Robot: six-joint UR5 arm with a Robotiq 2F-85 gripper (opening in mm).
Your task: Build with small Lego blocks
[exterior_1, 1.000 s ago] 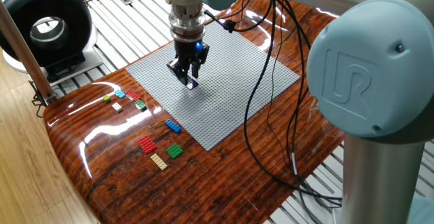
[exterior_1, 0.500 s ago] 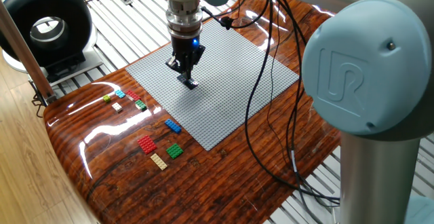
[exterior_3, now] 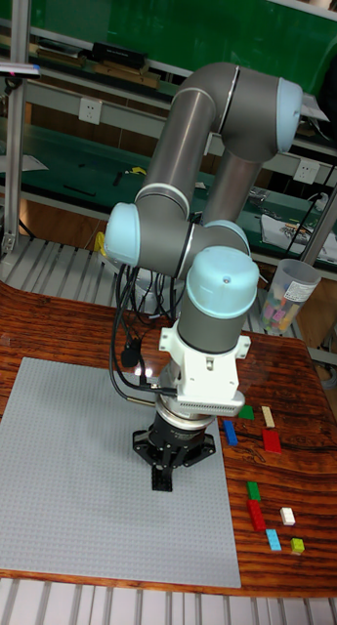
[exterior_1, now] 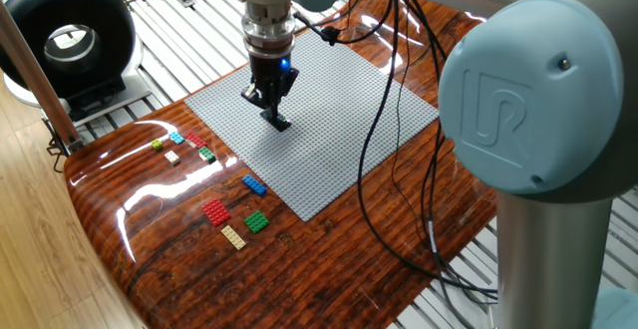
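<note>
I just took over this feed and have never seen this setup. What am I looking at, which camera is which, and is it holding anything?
One grey robot arm stands at a wooden table. The wide picture looks down at the table from the arm's side; the tall one faces the arm. Its gripper points down onto a grey baseplate, fingers together; whether a block sits between them cannot be told. Loose small Lego blocks lie on the wood beside the plate, such as a red block and a blue block.

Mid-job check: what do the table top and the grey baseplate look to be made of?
Table top: looks like wood or wood veneer under glossy varnish, with dark grain lines and bright glare patches. Grey baseplate: likely moulded plastic with a matte finish, showing a fine regular stud grid and no glare.
</note>
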